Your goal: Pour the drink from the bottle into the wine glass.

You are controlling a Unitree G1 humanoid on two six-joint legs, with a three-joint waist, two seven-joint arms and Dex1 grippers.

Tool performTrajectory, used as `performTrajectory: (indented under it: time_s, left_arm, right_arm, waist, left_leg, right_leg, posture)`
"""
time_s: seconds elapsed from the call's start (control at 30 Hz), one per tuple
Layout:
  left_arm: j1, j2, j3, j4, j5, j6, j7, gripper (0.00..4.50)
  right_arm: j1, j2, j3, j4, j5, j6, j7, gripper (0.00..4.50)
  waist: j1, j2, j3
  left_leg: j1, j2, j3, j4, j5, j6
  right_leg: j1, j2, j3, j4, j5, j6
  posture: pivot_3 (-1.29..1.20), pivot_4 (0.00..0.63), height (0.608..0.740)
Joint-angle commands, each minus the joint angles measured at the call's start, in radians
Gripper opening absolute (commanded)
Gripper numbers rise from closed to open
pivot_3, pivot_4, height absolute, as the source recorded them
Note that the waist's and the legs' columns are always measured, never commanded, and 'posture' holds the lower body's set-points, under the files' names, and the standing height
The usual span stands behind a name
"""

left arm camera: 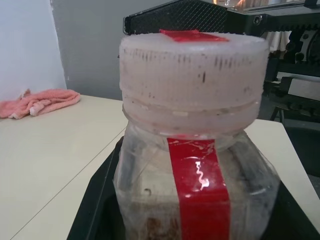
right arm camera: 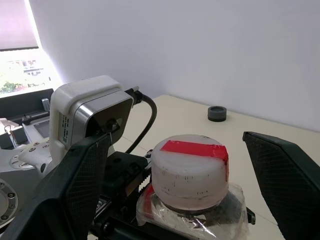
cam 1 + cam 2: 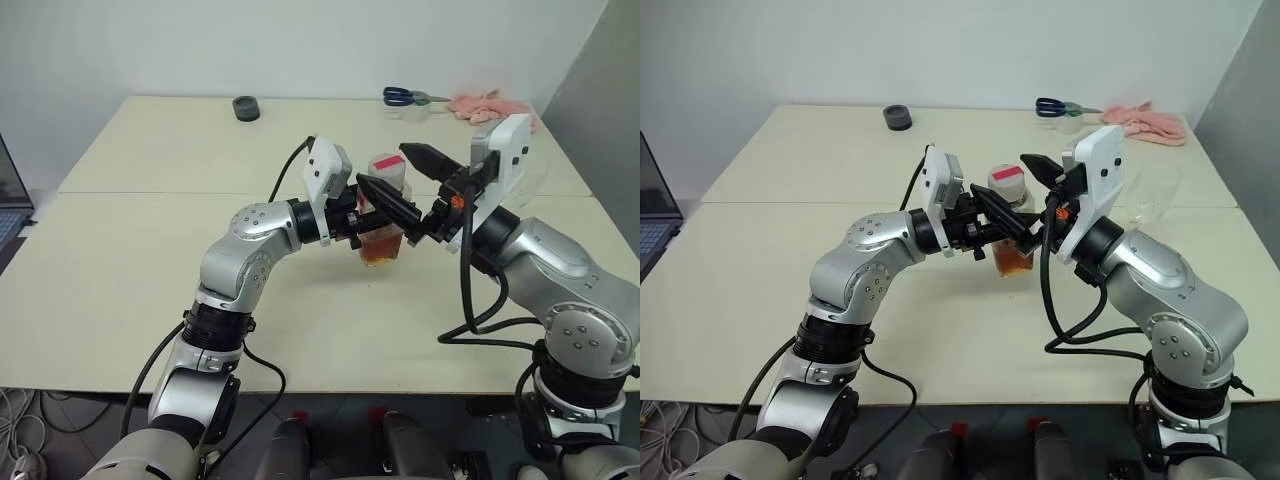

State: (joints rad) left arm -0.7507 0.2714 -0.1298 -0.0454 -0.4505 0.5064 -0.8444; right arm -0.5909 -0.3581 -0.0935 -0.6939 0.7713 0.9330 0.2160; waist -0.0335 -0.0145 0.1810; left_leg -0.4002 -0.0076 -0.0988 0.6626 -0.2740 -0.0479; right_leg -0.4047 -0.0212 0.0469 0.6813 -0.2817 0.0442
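left gripper (image 3: 385, 215) clamped on bottle (image 3: 384, 215), cap (image 2: 189, 167) on | right gripper (image 3: 420, 190) spread wide around cap, not touching

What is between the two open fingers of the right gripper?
In the right wrist view, the bottle's whitish cap with a red strip sits between the right gripper's spread fingers. The left gripper holds the bottle.

Cream table (image 3: 130, 280): black puck (image 3: 246, 108), pink cloth (image 3: 490, 104), wine glass (image 3: 1148, 190).
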Motion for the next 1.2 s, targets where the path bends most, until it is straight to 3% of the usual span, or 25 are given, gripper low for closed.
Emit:
performTrajectory:
  time_s: [0.03,0.3,0.53,0.63,0.7,0.8,1.07,1.2]
  left_arm:
    - [-0.016,0.006,0.008,-0.049,-0.006,-0.014,-0.004,1.84]
    - [-0.017,0.01,0.011,-0.061,-0.007,-0.008,0.009,1.84]
    - [-0.007,0.021,0.015,-0.078,-0.012,-0.001,0.013,1.84]
    - [-0.004,0.028,0.014,-0.091,-0.02,0.01,0.006,1.84]
    - [0.003,0.036,0.01,-0.11,-0.032,0.024,-0.006,1.84]
    - [0.011,0.05,0.003,-0.127,-0.035,0.031,-0.02,1.84]
    - [0.024,0.056,0.007,-0.176,-0.047,0.069,-0.008,1.84]
    - [0.029,0.051,0.01,-0.188,-0.048,0.076,-0.003,1.84]
  right_arm:
    - [-0.008,-0.013,0.013,-0.012,-0.005,-0.045,0.027,4.11]
    - [-0.005,-0.038,0.053,0.018,-0.046,-0.089,0.063,1.75]
    - [-0.029,-0.061,0.039,0.067,-0.012,-0.115,0.151,1.75]
    - [-0.093,-0.108,0.003,0.171,0.069,-0.137,0.337,1.75]
    - [-0.17,-0.151,0.015,0.305,0.09,-0.166,0.54,1.75]
    - [-0.286,-0.171,0.086,0.511,0.037,-0.228,0.771,1.75]
    - [-0.477,-0.071,0.214,0.956,-0.184,-0.47,1.065,1.75]
    - [-0.478,-0.098,0.187,0.969,-0.195,-0.448,1.114,3.1]
  waist:
    - [0.001,0.0,0.0]
    - [0.001,0.0,0.0]
    - [0.001,0.0,0.0]
    - [0.001,0.0,0.0]
    - [-0.001,0.0,0.0]
    - [-0.003,0.0,0.0]
    - [-0.009,0.001,0.0]
    - [0.0,0.001,0.0]
  left_leg:
    - [0.0,0.0,0.0,0.0,0.0,0.0]
    - [0.0,0.0,0.0,0.0,0.0,0.0]
    - [0.0,0.0,0.0,0.0,0.0,0.0]
    - [0.0,0.0,0.0,0.0,0.0,0.0]
    - [0.0,0.0,0.001,0.0,0.0,0.0]
    - [0.001,0.0,0.001,0.0,0.0,0.001]
    - [0.001,0.001,0.001,0.0,0.001,0.001]
    - [0.0,0.001,0.0,0.0,0.002,-0.001]
  right_leg:
    - [0.0,0.0,0.0,0.0,0.0,0.0]
    - [0.0,0.0,0.0,0.0,0.0,0.0]
    - [0.0,0.0,0.0,0.0,0.0,0.0]
    - [0.0,0.0,0.0,0.0,0.0,0.0]
    - [0.0,0.0,0.0,0.0,0.0,0.0]
    - [0.0,0.001,0.0,0.0,0.001,-0.001]
    - [0.0,0.001,-0.001,0.0,0.001,-0.002]
    - [0.0,-0.002,-0.001,-0.001,0.002,-0.003]
  posture:
    - [0.0,0.15,0.74]
    - [0.0,0.15,0.74]
    - [0.0,0.15,0.74]
    - [0.0,0.15,0.74]
    - [0.0,0.15,0.74]
    - [0.0,0.15,0.74]
    - [0.0,0.15,0.74]
    - [0.0,0.15,0.74]
